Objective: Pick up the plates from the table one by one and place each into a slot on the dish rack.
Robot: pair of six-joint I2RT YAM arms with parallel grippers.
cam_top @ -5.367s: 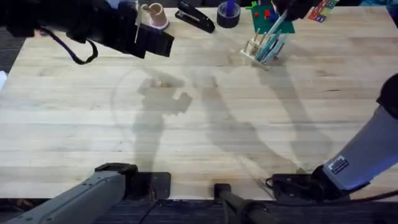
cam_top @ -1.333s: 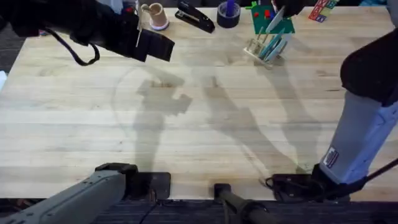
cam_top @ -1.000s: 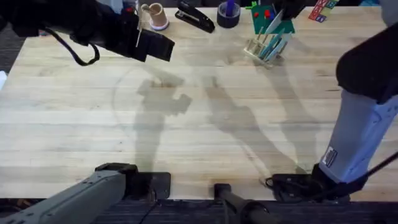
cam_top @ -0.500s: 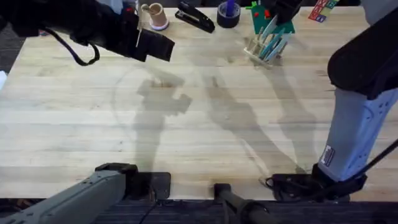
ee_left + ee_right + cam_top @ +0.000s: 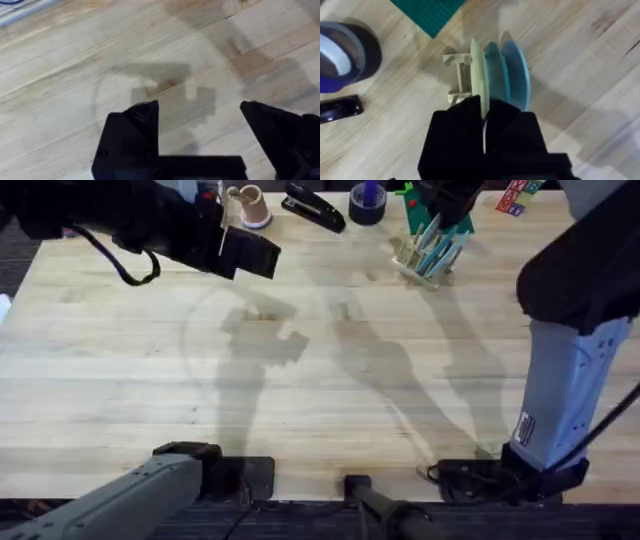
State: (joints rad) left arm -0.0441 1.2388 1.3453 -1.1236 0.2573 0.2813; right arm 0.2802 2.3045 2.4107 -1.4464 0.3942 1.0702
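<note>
Last plate going into the rack.
Right pincer (image 5: 484,131) grips the cream plate (image 5: 477,70) in the dish rack (image 5: 457,75) beside two blue plates (image 5: 512,75); left pincer (image 5: 200,135) hangs open; desk (image 5: 300,380) holds no more plates.

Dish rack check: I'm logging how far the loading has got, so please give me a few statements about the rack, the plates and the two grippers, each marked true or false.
1. The dish rack holds upright plates. True: two light blue plates stand on edge in it, beside the cream plate.
2. The right gripper is closed on the cream plate. True: its jaws grip that plate's rim above the rack.
3. The left gripper carries a plate. False: its jaws are open and empty over bare table.
4. The rack sits at the table's near edge. False: it is at the far edge, beside the green board.
5. A plate lies flat mid-table. False: none does.
</note>
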